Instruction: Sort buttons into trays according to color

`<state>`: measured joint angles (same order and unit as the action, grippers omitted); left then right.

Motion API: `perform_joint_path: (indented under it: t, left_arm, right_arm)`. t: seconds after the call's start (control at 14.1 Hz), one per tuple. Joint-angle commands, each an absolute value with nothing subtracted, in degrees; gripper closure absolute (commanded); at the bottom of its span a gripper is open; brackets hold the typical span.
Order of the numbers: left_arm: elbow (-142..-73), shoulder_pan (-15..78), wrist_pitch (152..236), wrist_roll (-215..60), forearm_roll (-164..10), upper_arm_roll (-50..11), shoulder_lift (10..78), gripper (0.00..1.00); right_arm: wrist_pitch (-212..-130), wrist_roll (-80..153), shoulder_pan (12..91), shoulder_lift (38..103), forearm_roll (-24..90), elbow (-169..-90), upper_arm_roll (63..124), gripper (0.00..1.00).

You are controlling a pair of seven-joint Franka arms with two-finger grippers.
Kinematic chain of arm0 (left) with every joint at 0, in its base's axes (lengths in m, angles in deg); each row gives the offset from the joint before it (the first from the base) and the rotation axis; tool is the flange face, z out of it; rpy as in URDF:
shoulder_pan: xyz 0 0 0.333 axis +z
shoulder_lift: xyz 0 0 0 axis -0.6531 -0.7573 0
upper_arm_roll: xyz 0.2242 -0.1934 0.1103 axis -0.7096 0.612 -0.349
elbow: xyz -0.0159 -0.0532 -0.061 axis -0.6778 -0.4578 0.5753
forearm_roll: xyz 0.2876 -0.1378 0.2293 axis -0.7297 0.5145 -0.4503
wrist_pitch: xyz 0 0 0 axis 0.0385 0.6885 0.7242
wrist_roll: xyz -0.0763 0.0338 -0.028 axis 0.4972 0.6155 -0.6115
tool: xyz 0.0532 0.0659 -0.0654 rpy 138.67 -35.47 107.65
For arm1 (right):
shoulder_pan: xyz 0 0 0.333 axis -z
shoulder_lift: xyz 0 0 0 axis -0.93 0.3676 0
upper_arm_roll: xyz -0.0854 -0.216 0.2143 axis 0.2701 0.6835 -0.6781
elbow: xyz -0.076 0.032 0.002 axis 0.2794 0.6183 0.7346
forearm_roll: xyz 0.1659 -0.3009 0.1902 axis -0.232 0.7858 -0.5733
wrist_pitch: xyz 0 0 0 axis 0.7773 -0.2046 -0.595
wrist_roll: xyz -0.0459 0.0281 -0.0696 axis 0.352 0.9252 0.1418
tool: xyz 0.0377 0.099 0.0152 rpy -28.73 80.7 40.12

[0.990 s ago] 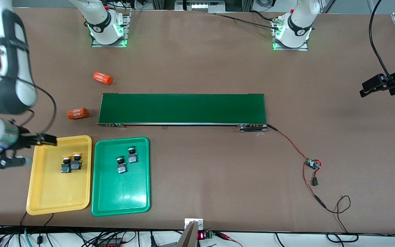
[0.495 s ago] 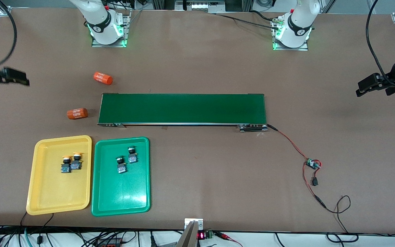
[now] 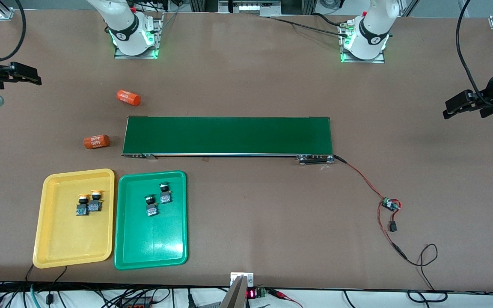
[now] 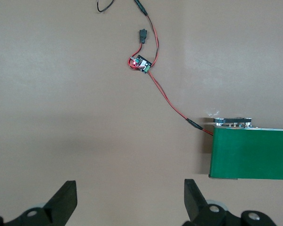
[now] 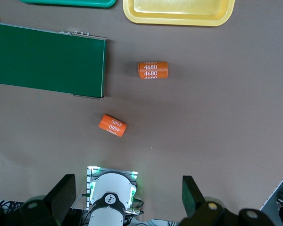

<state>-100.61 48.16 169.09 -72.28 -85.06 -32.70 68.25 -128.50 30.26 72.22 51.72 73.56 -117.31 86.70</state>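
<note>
Two yellow-capped buttons (image 3: pixel 89 203) lie side by side in the yellow tray (image 3: pixel 66 239). Two green-capped buttons (image 3: pixel 158 199) lie in the green tray (image 3: pixel 152 244), which sits beside the yellow one near the table's front edge, toward the right arm's end. My right gripper (image 5: pixel 127 182) hangs open and empty high over the table's edge at the right arm's end, well away from the trays. My left gripper (image 4: pixel 129 188) is open and empty too, up over the bare table at the left arm's end.
A long dark-green conveyor belt (image 3: pixel 227 135) lies across the table's middle. Two orange cylinders printed "4680" (image 3: pixel 129 97) (image 3: pixel 96 141) lie by its end nearest the trays. A small circuit board (image 3: pixel 390 205) with red and black wires trails from the belt's other end.
My right arm has pulled up and away from the yellow tray's edge, out to the table's end. The left gripper has barely shifted. The buttons and trays have not moved.
</note>
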Motion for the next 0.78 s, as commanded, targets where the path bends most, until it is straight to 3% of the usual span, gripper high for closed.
perform_joint_path:
  t: [0.0,0.71]
  left_arm:
    - [-100.69,48.25,168.33,-72.06,-86.12,-32.42,69.04,0.0]
    - [-100.69,48.25,168.68,-72.06,-86.21,-32.42,68.96,0.0]
  right_arm:
    - [-129.31,29.84,73.18,48.27,72.82,-120.06,86.38,0.0]
    - [-130.01,30.89,73.18,48.97,72.2,-119.97,86.46,0.0]
